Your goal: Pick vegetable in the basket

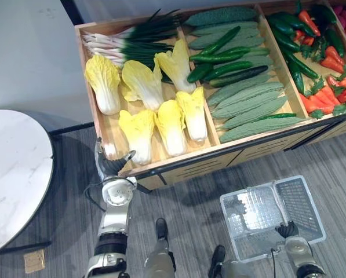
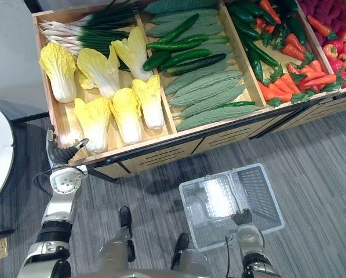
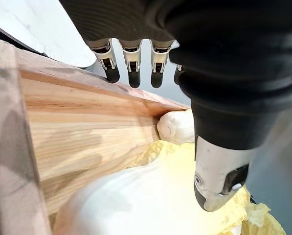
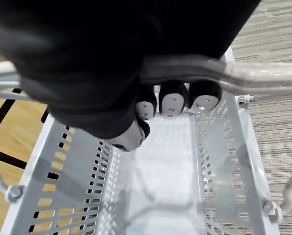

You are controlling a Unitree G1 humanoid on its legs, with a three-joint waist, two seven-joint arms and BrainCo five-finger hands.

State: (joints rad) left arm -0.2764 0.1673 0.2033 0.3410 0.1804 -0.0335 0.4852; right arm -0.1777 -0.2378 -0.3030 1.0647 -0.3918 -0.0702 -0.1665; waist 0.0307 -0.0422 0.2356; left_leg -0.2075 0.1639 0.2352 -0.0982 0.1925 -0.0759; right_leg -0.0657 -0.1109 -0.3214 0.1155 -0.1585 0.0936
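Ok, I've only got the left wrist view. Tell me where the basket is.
Observer: The perforated plastic basket is over the floor in front of the wooden crate, on the robot's right.
Operator: Confirm what's holding it.
Observer: The right hand has its fingers curled round the basket's wire handle.
Operator: Report what's inside.
Observer: No vegetable lies in it yet.
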